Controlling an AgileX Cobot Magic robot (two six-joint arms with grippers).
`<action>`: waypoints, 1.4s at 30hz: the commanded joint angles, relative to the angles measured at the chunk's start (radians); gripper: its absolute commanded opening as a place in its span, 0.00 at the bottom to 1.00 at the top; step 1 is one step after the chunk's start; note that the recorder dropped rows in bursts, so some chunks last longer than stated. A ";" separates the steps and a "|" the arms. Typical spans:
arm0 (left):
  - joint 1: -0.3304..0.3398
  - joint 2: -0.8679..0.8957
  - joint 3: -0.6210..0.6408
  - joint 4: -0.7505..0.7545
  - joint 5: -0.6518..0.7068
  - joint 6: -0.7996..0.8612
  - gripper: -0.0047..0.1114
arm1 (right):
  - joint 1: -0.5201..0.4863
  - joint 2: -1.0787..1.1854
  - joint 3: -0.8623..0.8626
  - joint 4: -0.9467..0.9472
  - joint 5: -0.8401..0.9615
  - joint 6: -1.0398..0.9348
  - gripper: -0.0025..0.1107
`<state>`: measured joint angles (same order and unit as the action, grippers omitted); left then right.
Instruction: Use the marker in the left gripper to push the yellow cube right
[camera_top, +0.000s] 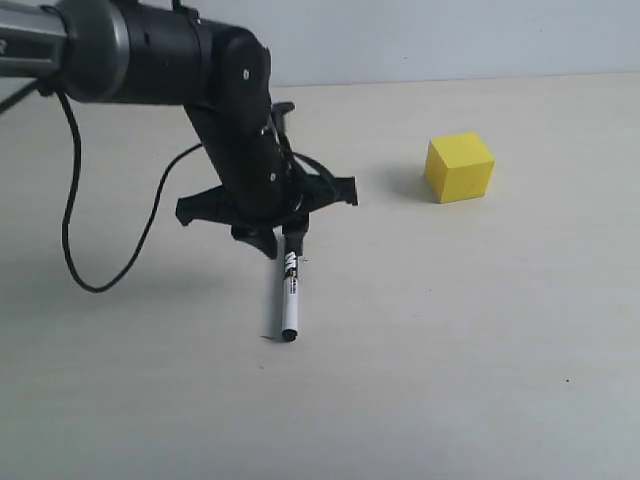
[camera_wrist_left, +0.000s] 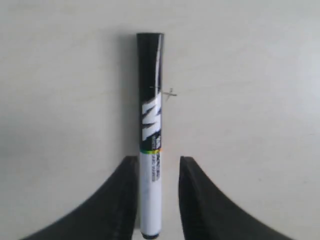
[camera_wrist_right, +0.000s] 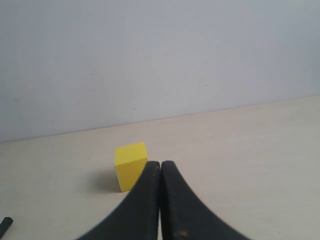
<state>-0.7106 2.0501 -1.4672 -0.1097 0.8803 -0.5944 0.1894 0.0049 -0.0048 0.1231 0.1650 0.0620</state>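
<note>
Beige tabletop (camera_top: 370, 260) — between marker (camera_top: 290, 298) and yellow cube (camera_top: 459, 168)

Exterior: we look obliquely down on bench (camera_top: 450, 380). Left wrist: close, straight down on marker (camera_wrist_left: 150, 135). Right wrist: low, level; shares yellow cube (camera_wrist_right: 128, 162) with exterior.

The marker (camera_top: 290, 300) lies on the table below the left gripper (camera_top: 281, 242), well apart from the yellow cube (camera_top: 459, 167).

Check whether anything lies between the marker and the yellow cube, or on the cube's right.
Nothing visible does. Bare tabletop separates the marker, below the left gripper's fingers, from the yellow cube, and the tabletop right of the cube is bare to the exterior view's edge.
</note>
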 joint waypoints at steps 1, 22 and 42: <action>0.002 -0.107 -0.028 0.005 0.010 0.018 0.12 | -0.004 -0.005 0.005 0.001 -0.010 -0.008 0.02; -0.153 -0.881 0.691 0.194 -0.687 0.176 0.04 | -0.004 -0.005 0.005 0.001 -0.010 -0.008 0.02; -0.190 -1.456 1.092 0.196 -0.798 0.093 0.04 | -0.004 -0.005 0.005 0.001 -0.010 -0.008 0.02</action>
<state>-0.8946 0.6162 -0.3872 0.0807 0.0972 -0.4871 0.1894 0.0049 -0.0048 0.1231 0.1650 0.0620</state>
